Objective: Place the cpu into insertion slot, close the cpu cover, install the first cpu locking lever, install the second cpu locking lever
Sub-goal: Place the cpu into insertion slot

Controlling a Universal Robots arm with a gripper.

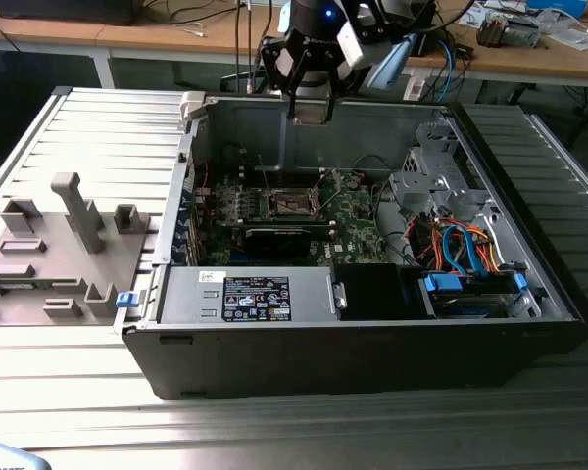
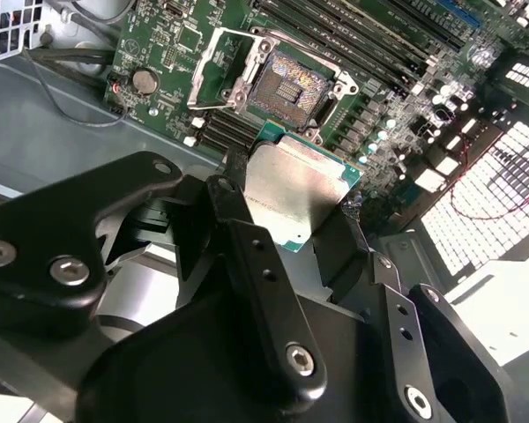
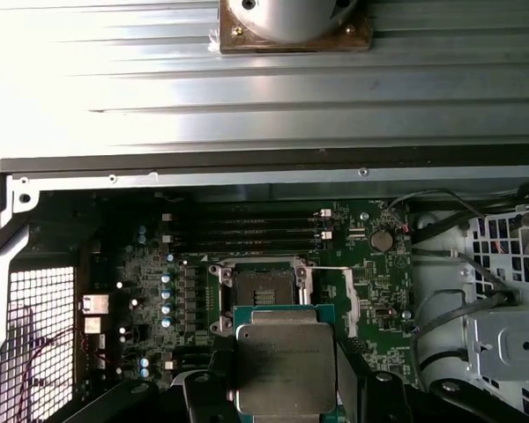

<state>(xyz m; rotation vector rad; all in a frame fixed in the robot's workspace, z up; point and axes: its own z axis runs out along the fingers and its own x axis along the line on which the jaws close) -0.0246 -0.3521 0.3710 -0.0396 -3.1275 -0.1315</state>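
Here, the pincer (image 2: 286,211) is pinching the cpu (image 2: 295,176) by two opposite edges, held flat with its metal top up. The insertion slot (image 3: 263,289) lies uncovered near the middle of the green motherboard (image 3: 370,282). In both wrist views the slot sits just past the chip's forward edge and lower, not touching (the chip is square, so no long axis; its sides run roughly parallel to the slot's rim). In the exterior view the pincer hangs near the case's (image 1: 372,362) far wall.
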